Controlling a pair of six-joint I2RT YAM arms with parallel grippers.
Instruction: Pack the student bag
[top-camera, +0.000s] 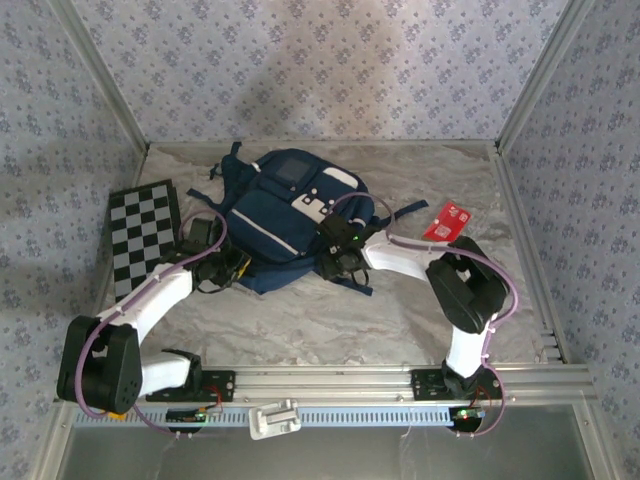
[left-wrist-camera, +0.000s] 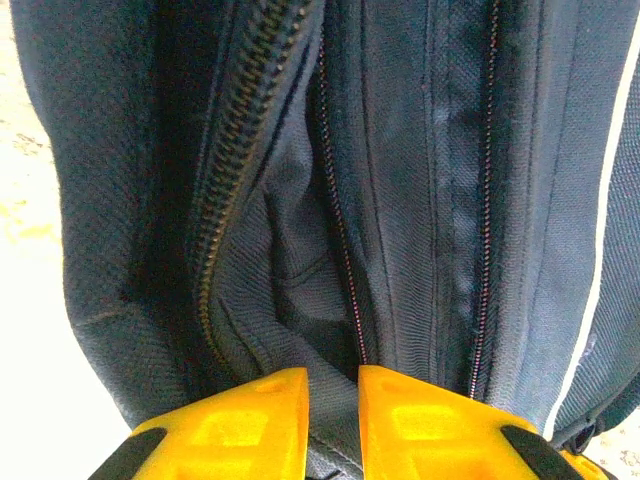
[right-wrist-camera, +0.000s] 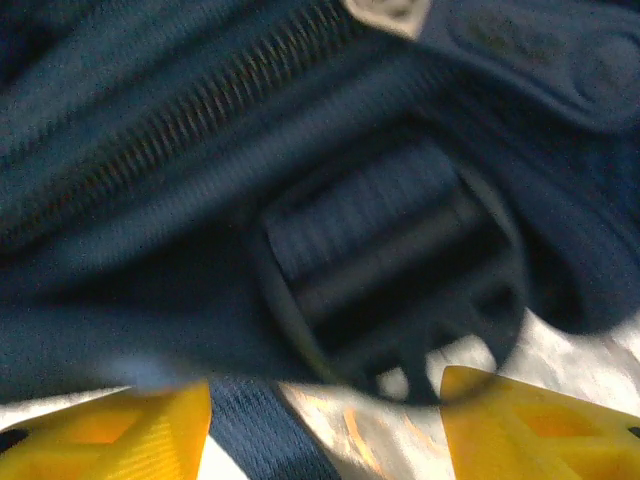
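Note:
The student bag (top-camera: 290, 215), a navy backpack with a white patch, lies flat in the middle of the table. My left gripper (top-camera: 232, 268) is at its lower left edge. In the left wrist view its yellow fingers (left-wrist-camera: 250, 425) stand close together, closing over the bag's fabric (left-wrist-camera: 300, 270) next to an open zip (left-wrist-camera: 225, 200), with nothing pinched between them yet. My right gripper (top-camera: 338, 250) is at the bag's lower right edge. There my right gripper (right-wrist-camera: 325, 400) stands open above a dark strap (right-wrist-camera: 250, 430), just short of a black buckle (right-wrist-camera: 400, 280), and the picture is blurred.
A black and white checkerboard (top-camera: 143, 235) lies to the left of the bag. A red card (top-camera: 447, 222) lies on the table to the right. A white clip-like part (top-camera: 275, 418) sits on the front rail. Patterned walls enclose the table on three sides.

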